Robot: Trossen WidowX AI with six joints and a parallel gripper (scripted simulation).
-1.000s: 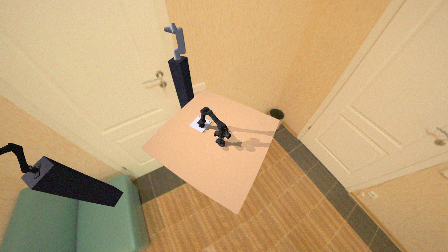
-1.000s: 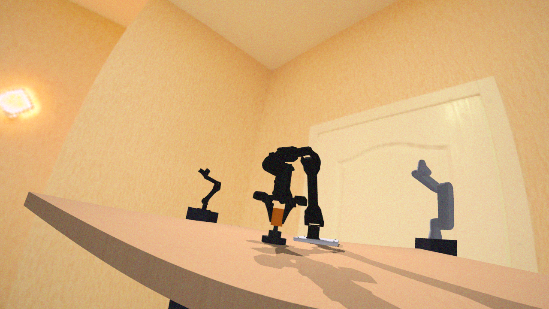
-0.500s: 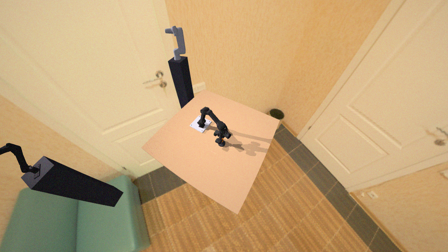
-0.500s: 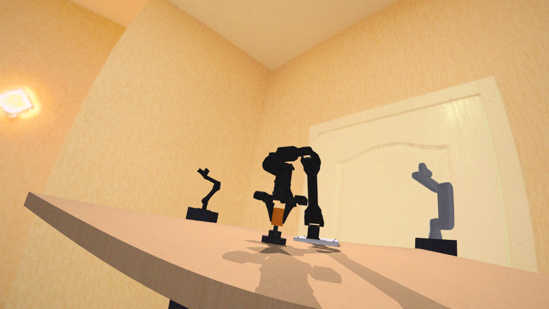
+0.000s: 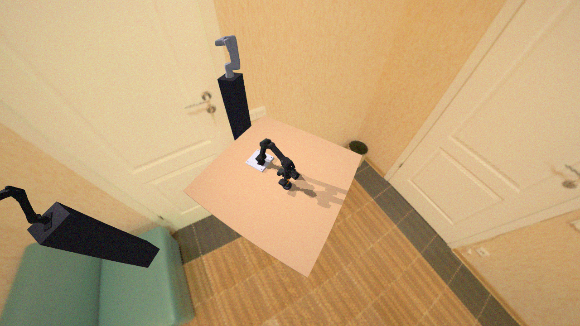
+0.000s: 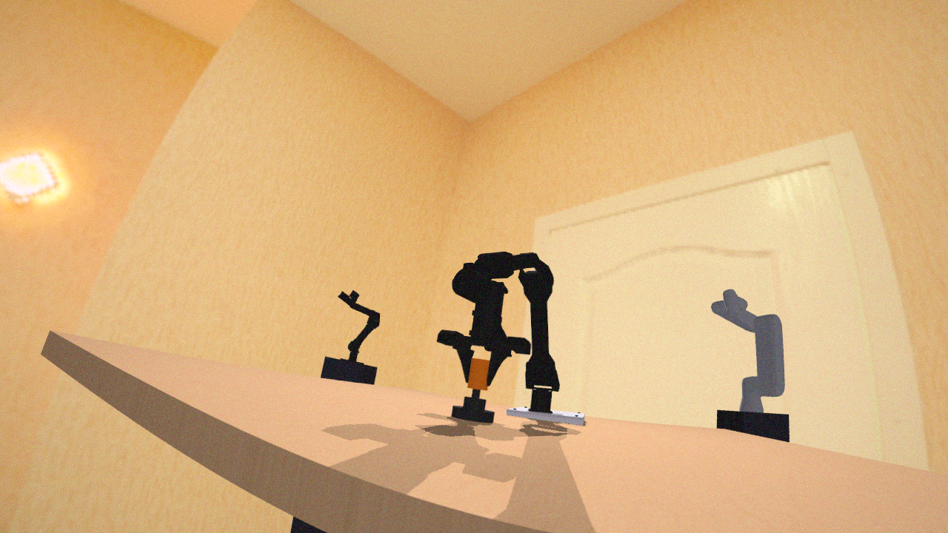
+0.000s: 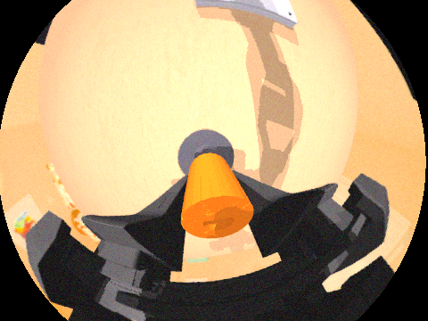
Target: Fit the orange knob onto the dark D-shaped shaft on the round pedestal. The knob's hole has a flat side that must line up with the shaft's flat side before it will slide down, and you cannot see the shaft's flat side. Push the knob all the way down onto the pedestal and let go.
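The orange knob (image 6: 479,374) (image 7: 214,187) is upright between the two fingers of my gripper (image 6: 478,377) (image 7: 209,176), which is shut on it. The round dark pedestal (image 6: 472,414) (image 5: 287,187) (image 7: 189,147) stands on the table directly below the knob. A short piece of the dark shaft (image 6: 475,393) shows between the knob's bottom and the pedestal's raised step, so the knob is above the pedestal and not against it. How far the shaft reaches into the knob, and both flat sides, are hidden. In the top view the arm mostly covers the knob.
The arm's white base plate (image 5: 256,165) (image 6: 569,418) (image 7: 267,10) is bolted on the table (image 5: 243,202) (image 6: 232,424) behind the pedestal. Two other arms stand on dark columns (image 5: 93,239) (image 5: 234,101) off the table. A green seat (image 5: 137,291) is at lower left.
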